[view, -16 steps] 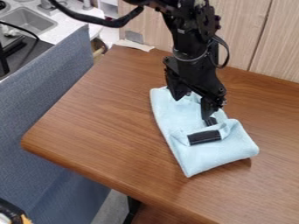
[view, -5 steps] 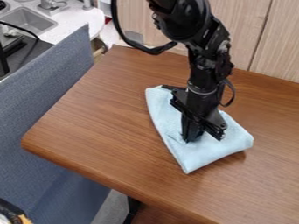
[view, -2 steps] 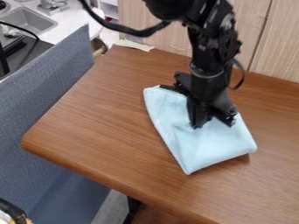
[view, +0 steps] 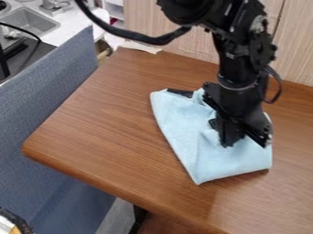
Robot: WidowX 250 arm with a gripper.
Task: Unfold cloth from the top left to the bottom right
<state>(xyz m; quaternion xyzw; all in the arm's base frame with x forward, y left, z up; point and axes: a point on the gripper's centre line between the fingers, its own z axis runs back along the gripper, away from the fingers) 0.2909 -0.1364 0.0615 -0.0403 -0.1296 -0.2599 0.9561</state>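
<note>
The cloth (view: 178,128) seemed soft and light, best pinched at its edge. The jaws had closed on it.

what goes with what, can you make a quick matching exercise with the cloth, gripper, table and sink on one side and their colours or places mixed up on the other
Things:
1. cloth
2. gripper
3. table
4. sink

Colours and places:
A. set in the white counter at the upper left
B. brown with a wood grain
C. light blue, lying partly folded
D. black, down over the cloth

Right pairs: 1-C, 2-D, 3-B, 4-A
</note>
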